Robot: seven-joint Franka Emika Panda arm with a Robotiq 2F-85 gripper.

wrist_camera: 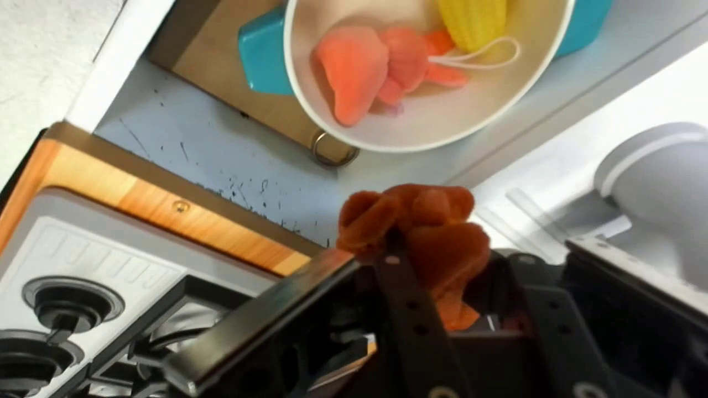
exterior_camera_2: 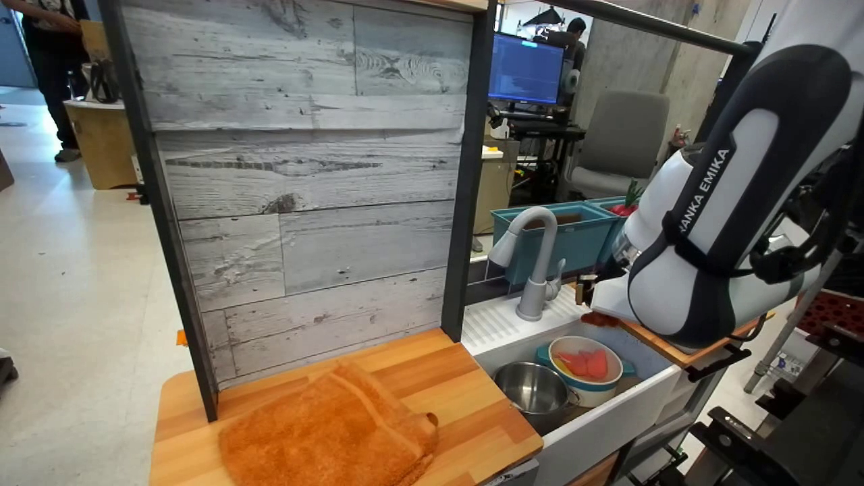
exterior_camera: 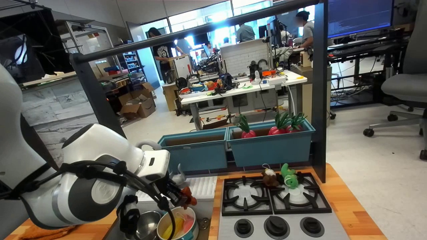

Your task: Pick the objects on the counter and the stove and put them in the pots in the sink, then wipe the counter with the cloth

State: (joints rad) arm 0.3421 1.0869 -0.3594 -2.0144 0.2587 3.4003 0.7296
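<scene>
Wrist view shows the claw (wrist_camera: 459,260) grasping one rust-red plush toy (wrist_camera: 409,221). In the sink (exterior_camera_2: 607,426) stand one cream pot (wrist_camera: 442,130), near, below the claw and a little to one side, and one steel pot (exterior_camera_2: 534,390), farther from it. The cream pot holds one coral plush toy (wrist_camera: 398,58) and one yellow corn cob (wrist_camera: 474,22), so I judge the picking is around half done. On the stove (exterior_camera: 259,221), beside the claw, two more wait: one brown-and-white plush toy (exterior_camera: 270,179) and one green plush toy (exterior_camera: 291,181). One orange cloth (exterior_camera_2: 324,432) lies on the wooden counter (exterior_camera_2: 482,405), well apart from the claw; wiping seems not yet begun. Beyond the claw, three toy radishes (exterior_camera: 277,130) sit in a teal planter (exterior_camera: 272,150), probably outside the task.
</scene>
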